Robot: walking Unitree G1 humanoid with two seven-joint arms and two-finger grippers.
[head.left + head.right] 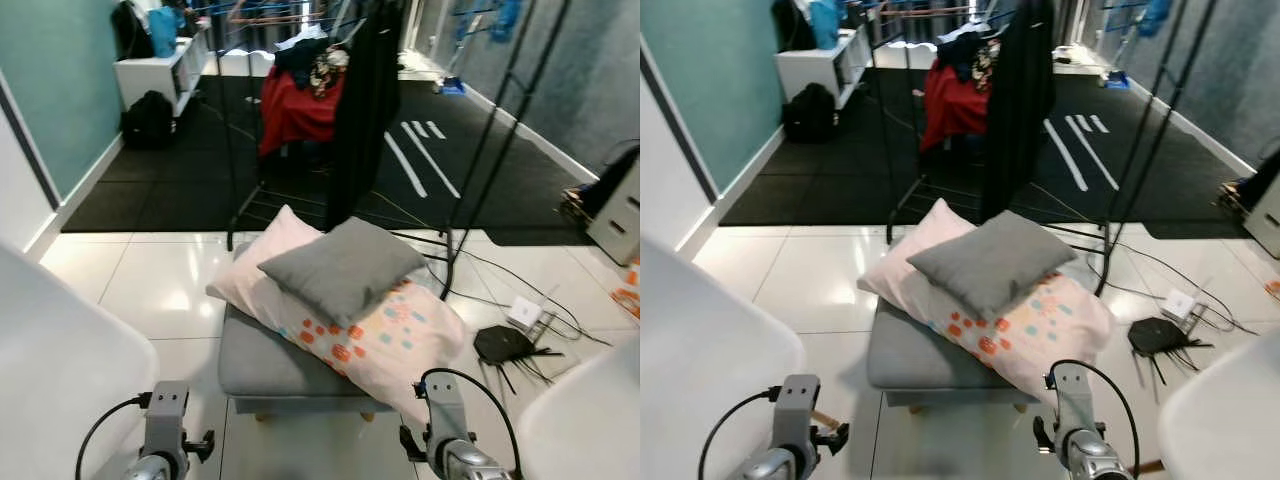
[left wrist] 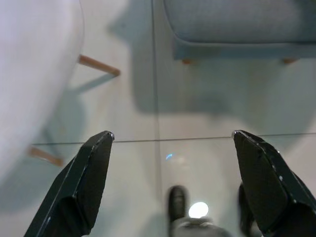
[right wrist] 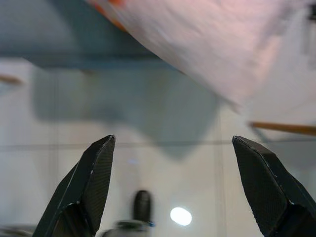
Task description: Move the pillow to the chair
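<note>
Looking down, I see the grey pillow [image 1: 343, 265] lying on top of a pink patterned pillow [image 1: 385, 340], both on the grey ottoman [image 1: 265, 365], toward its far edge. My left end effector [image 2: 173, 143] and right end effector [image 3: 173, 145] hang released over the white tiled floor [image 1: 150, 285], near the ottoman's front edge, touching nothing.

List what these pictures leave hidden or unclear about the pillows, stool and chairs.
- Patterned pillow: its middle lies under the grey pillow, eye views.
- Stool: top mostly covered by the pillows; legs barely visible.
- White chairs: cut off by the frame edges, shape unclear.
- Right wrist view: pillow corner blurred.
</note>
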